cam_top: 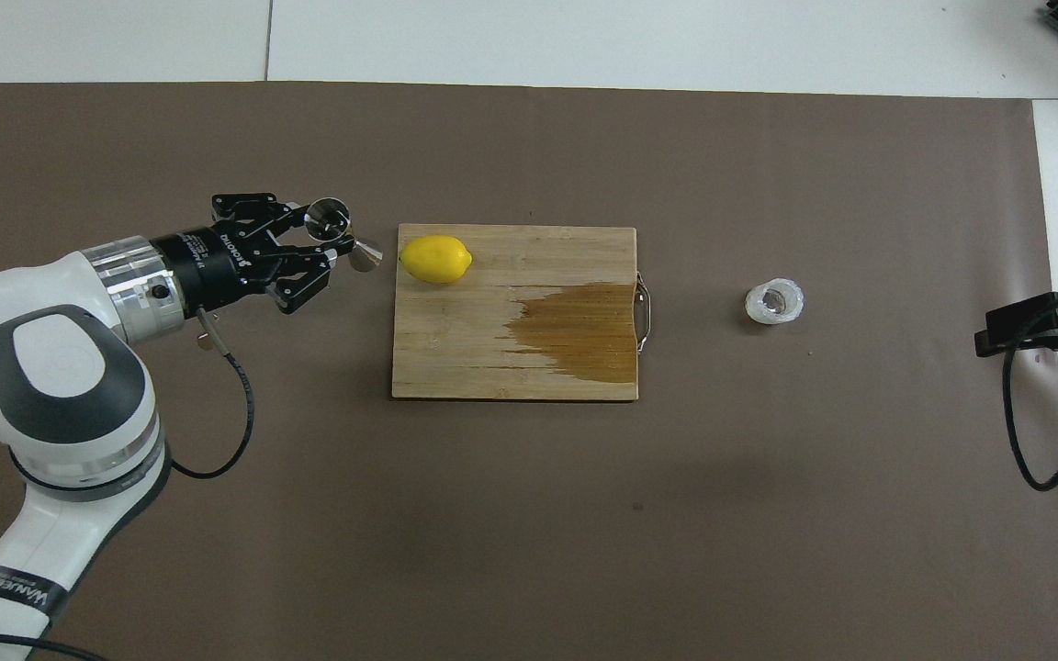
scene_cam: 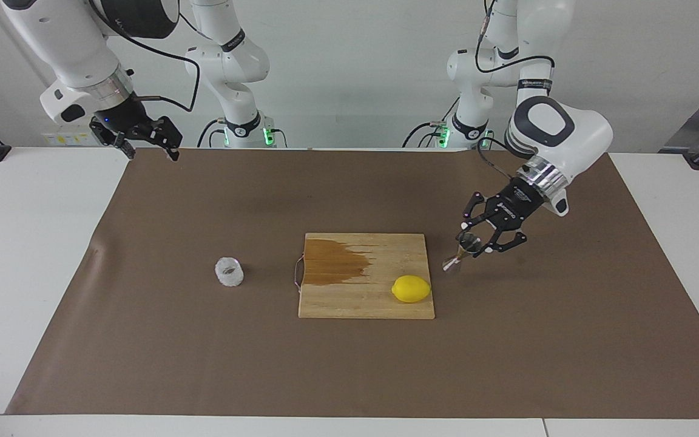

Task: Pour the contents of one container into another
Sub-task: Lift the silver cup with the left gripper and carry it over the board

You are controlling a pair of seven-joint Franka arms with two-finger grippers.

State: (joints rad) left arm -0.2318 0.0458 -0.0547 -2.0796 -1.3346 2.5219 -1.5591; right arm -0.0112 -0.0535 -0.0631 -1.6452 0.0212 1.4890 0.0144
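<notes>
So the left hand (scene_cam: 488, 238) is up in the air beside the cutting board (scene_cam: 366, 276), toward the left arm's end of the bench (scene_cam: 34, 255), and its fingers are wrapped around the steel jigger (scene_cam: 460, 255). The jigger's tilted with them around its upper cone; its foot is well clear of the brown paper mat (scene_cam: 349, 364). My guess is it's being picked up by the wider cone because the waist is too skinny to grip well.

The frosted glass cup (scene_cam: 229, 271) stands upright on the mat toward the right arm's end, well apart from the jigger with the whole board between them. Nothing's touching it, so no pouring has started yet.

The right hand (scene_cam: 143, 135) waits up in the air over the mat's edge by its own base, fingers apart and holding nothing.

The board is pale bamboo with a dark wet-looking stain, a wire handle, and a smooth yellow lemon (scene_cam: 411, 289) on its corner nearest the jigger. The jigger is mirror-shiny, the cup bumpy and whitish.
</notes>
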